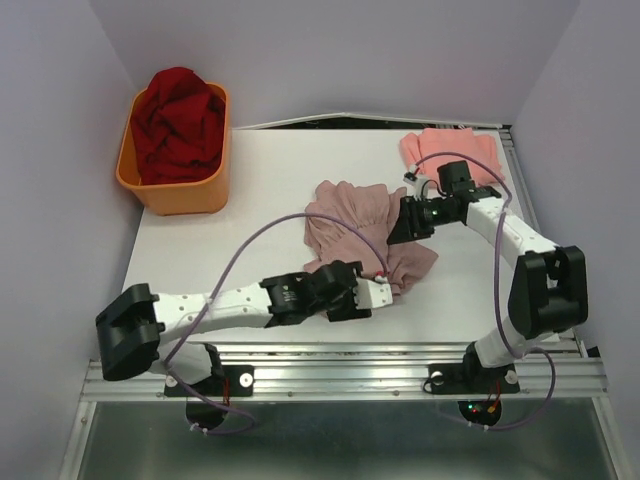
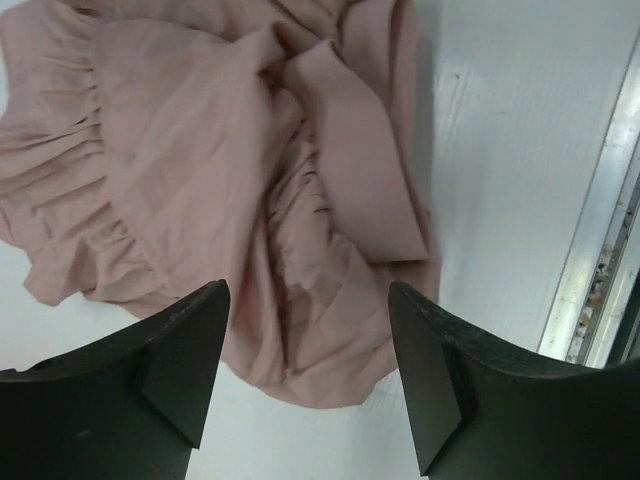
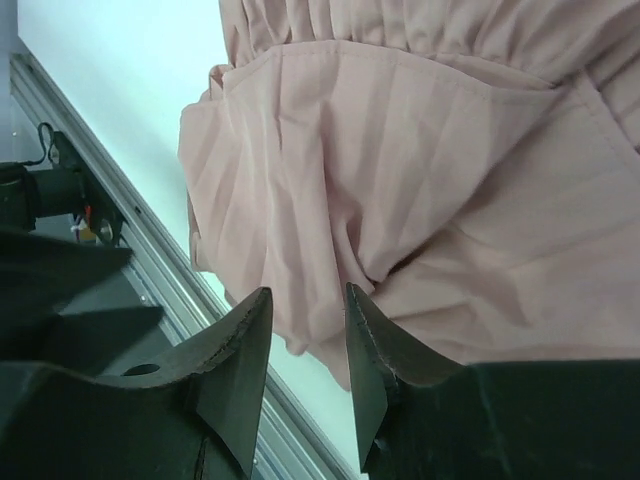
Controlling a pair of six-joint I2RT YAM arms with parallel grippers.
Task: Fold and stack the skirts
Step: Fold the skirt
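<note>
The mauve-pink skirt [image 1: 355,225] is seen crumpled at the middle of the table [image 1: 200,250], and the salmon-pink skirt [image 1: 447,150] is folded at the far right edge. The left gripper [image 2: 305,300] is held spread wide over the mauve-pink skirt's hem. The right gripper [image 3: 308,300] is narrowed at its edge; whether cloth is pinched cannot be told.

Even bright overhead light; soft shadows; near fingers [image 2: 180,370] slightly blurred.

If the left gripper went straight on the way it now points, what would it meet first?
Probably the mauve skirt: its crumpled edge lies right ahead of the open left gripper, though depth is unclear.
</note>
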